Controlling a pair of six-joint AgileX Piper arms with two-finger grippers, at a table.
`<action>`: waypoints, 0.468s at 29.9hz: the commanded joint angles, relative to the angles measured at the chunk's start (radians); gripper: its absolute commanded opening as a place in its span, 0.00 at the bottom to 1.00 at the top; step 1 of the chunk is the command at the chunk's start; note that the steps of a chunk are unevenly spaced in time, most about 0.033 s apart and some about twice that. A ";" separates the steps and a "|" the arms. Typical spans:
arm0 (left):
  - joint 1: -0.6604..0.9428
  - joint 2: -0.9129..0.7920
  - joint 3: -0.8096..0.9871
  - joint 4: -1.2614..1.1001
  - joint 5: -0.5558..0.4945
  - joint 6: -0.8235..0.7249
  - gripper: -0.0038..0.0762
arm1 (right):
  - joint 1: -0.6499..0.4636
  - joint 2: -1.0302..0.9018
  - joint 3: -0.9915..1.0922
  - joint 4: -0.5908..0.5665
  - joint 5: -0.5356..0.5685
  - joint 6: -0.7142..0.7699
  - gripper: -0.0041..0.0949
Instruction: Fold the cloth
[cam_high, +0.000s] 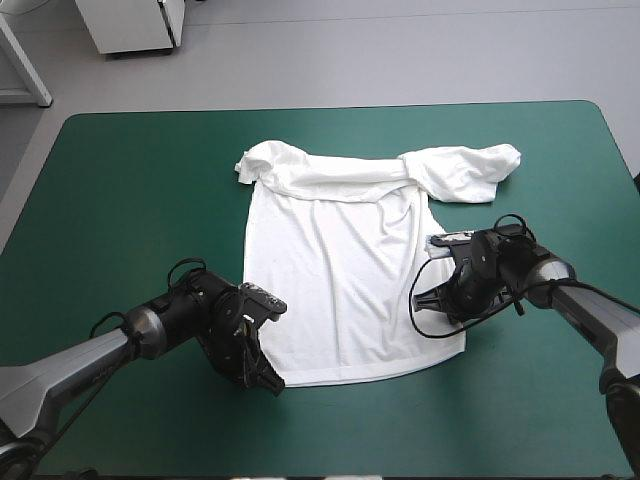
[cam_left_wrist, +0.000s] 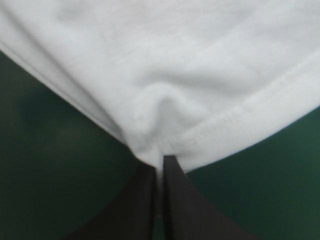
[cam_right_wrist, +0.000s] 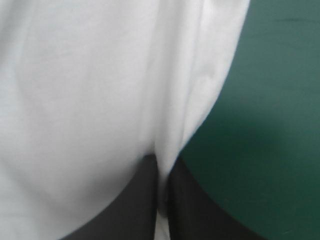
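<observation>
Teal-green cover over the whole table, smooth and matte, corners rounded, no creases visible. White T-shirt lies at the middle of the table, body spread flat with the hem toward the near edge. Thin soft knit, with long shallow wrinkles running from the hem up the body. At the far end the cloth is bunched into a rolled band across the shoulders. One sleeve is crumpled in a small lump at the far left. The other sleeve is flopped out to the right, wider and flatter.

Left gripper is down at the near-left hem corner. In the left wrist view its black fingers are pressed together with the corner pinched between them (clamped on the T-shirt). The hem there shows a double-stitched seam, and a little pucker of cloth sits just ahead of the tips. Cover is dark on either side of the corner.

Right gripper is at the shirt's right side edge, near the hem end of the body. In the right wrist view its fingers are nearly together with a fold of white cloth rising from between them, so it is also clamped on the T-shirt. White fabric fills one side ahead of it and bare cover the other. Both grippers sit low at the table surface.
</observation>
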 joint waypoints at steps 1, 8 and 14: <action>-0.001 0.008 -0.052 0.102 -0.085 -0.015 0.04 | 0.025 0.000 -0.047 0.038 0.023 0.017 0.02; 0.059 -0.079 -0.359 0.230 0.003 -0.015 0.04 | 0.021 -0.119 -0.342 -0.089 0.150 0.021 0.02; 0.074 -0.110 -0.697 0.381 0.030 0.002 0.04 | 0.021 -0.171 -0.659 -0.118 0.203 0.016 0.02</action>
